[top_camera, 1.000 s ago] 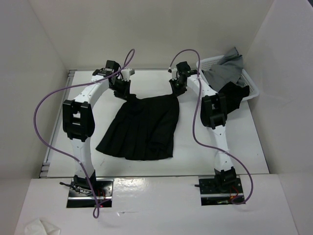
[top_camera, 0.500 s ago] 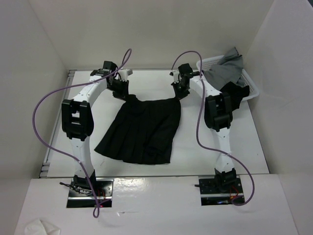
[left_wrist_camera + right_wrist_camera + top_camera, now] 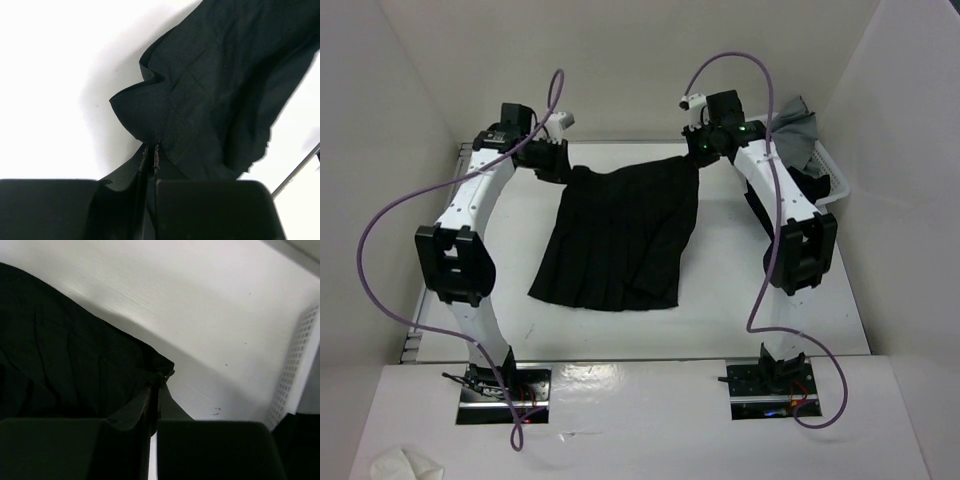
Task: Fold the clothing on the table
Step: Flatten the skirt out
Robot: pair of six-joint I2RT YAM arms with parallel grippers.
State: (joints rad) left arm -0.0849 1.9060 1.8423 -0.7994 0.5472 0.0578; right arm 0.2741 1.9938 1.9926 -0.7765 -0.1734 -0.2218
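White table (image 3: 740,300), left tool (image 3: 565,170) and right tool (image 3: 700,155) pinching skirt (image 3: 620,240) waistband, now lifted higher

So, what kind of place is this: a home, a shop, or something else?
Probably a robotics lab test cell, not a home. A white table is boxed in by plain white walls, a left arm and right arm are bolted at its near edge, holding a black pleated skirt.

High rear view down over table (image 3: 750,300), wrist views close, all sharing skirt (image 3: 620,240)
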